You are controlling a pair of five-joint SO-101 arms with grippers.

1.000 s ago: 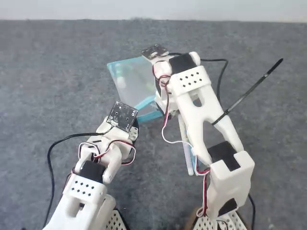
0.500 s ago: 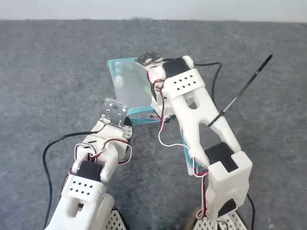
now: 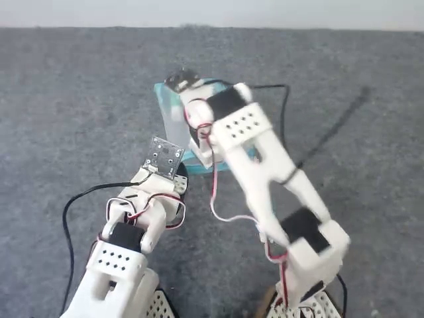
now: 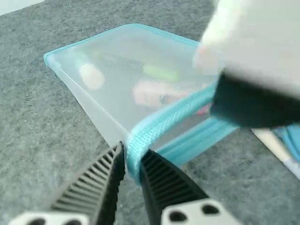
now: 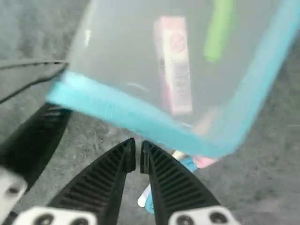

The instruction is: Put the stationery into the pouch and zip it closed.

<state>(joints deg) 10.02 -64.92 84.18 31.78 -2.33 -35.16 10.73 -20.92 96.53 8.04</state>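
Note:
A clear pouch (image 3: 173, 106) with a teal zip edge lies mid-table, lifted at its near side. Through its wall (image 4: 117, 93) I see a green item (image 4: 159, 72) and a pink-and-white eraser (image 4: 154, 93). My left gripper (image 4: 132, 161) is shut on the pouch's teal near corner. My right gripper (image 5: 136, 152) is shut with its tips just under the teal zip band (image 5: 112, 112); whether it pinches anything is hidden. In the high view the right arm (image 3: 232, 122) covers the pouch's right part. Several pens (image 5: 187, 161) lie on the table beside the pouch.
Grey felt covers the table (image 3: 79, 86), with open room left and right of the arms. A loose white pen (image 4: 269, 140) lies by the pouch's open end. A black cable (image 3: 86, 199) loops beside the left arm.
The right arm has swung left along the pouch's near edge, and the pouch has stayed about where it was. The left gripper stays at the near corner.

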